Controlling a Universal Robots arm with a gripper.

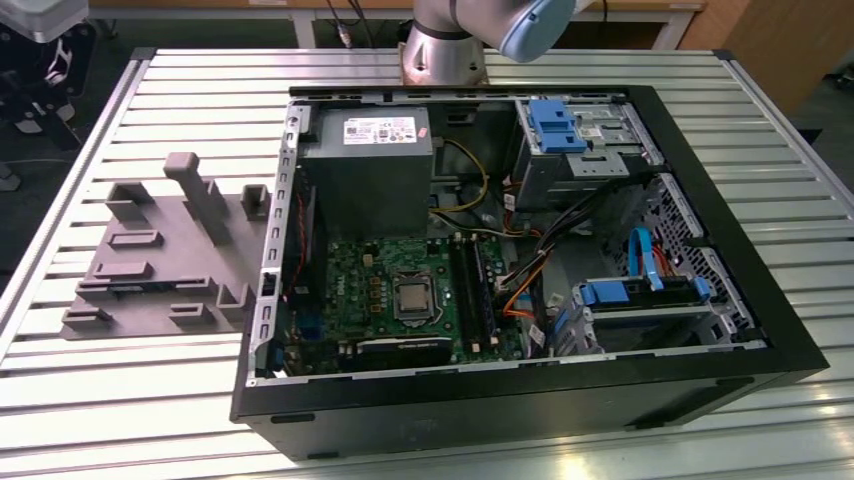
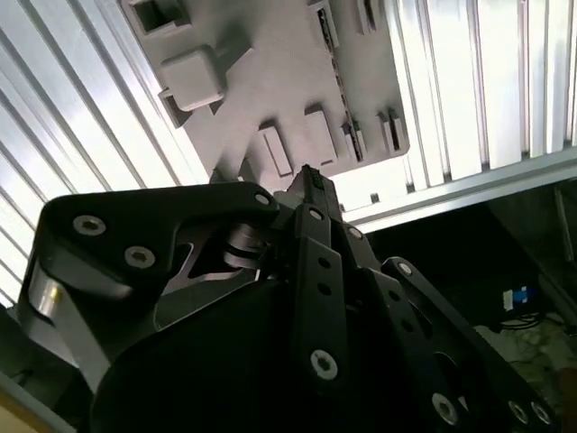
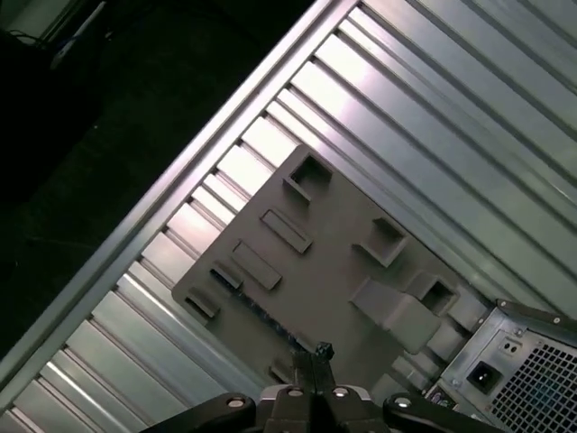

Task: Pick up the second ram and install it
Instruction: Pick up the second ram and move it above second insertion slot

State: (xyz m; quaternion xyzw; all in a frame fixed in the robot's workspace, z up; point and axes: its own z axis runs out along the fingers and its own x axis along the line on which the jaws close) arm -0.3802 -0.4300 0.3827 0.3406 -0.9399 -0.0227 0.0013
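Hovering over grey fixture (image 3: pixel 335 236), jaws pressed together, exterior view showing motherboard (image 1: pixel 352 290)

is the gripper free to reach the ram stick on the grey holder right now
Probably yes: the gripper hangs above the grey holder, and nothing lies over the ram stick or stands between them. Its jaws look shut.

- I see even overhead light in the exterior view, with soft shadows inside the case (image 1: pixel 534 400).
- Second wrist view: glare blows out the surface (image 2: pixel 505 81); gripper (image 2: pixel 313 185) a near-black silhouette.
- First wrist view: dark beyond the surface edge.
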